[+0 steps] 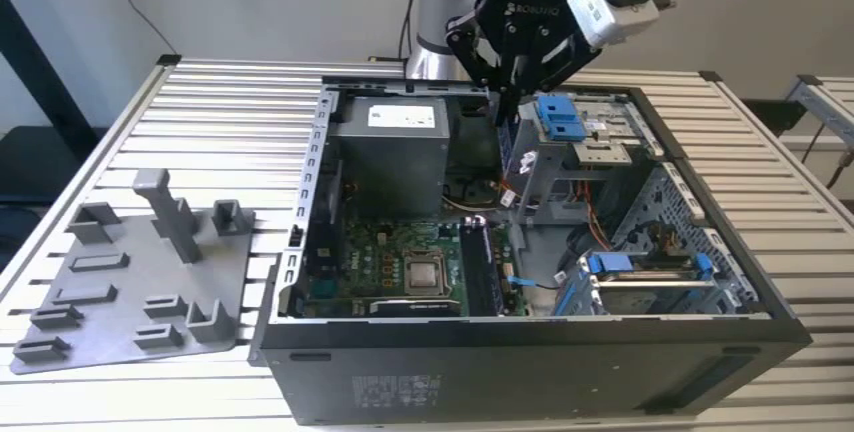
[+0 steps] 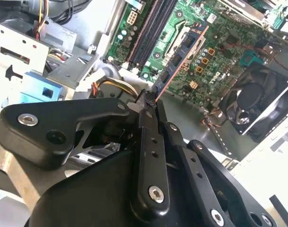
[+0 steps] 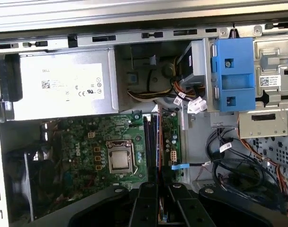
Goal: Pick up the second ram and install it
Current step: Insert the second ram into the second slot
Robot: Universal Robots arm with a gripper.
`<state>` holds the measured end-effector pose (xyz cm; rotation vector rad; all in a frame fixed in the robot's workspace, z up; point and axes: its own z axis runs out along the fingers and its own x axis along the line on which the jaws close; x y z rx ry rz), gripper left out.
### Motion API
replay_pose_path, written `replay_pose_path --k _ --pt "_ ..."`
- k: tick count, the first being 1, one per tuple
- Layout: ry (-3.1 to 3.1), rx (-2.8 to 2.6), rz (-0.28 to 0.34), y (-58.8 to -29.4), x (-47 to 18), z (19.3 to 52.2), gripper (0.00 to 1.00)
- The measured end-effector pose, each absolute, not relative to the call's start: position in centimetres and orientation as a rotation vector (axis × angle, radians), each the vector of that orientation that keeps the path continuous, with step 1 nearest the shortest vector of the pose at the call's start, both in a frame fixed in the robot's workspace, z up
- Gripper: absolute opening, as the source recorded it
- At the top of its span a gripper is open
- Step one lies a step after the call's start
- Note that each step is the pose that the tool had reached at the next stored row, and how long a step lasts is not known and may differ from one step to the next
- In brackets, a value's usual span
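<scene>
My gripper (image 1: 509, 90) hangs over the open computer case (image 1: 534, 352), above its back half. It is shut on the second ram (image 2: 182, 56), a thin dark stick with small chips along its face. In the second wrist view the stick juts out from between the fingertips (image 2: 148, 105) toward the green motherboard (image 2: 220, 42). In the first wrist view I see the ram (image 3: 159, 142) edge-on, lined up over the long black memory slots (image 3: 151, 142) beside the processor socket (image 3: 119, 161). The stick is held in the air, apart from the board.
A grey holder plate (image 1: 134, 282) with upright posts lies on the slatted table at the exterior view's left. Inside the case are the power supply (image 1: 390, 147), blue drive brackets (image 1: 561, 117), loose cables (image 3: 229, 161) and a black fan (image 2: 255, 101).
</scene>
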<state>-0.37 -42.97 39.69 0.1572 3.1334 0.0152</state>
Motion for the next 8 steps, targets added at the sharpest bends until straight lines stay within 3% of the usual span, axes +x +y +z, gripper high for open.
replay_pose_path --k 8 --pt "3.138 0.039 0.015 -43.0 -0.4 38.6 0.14"
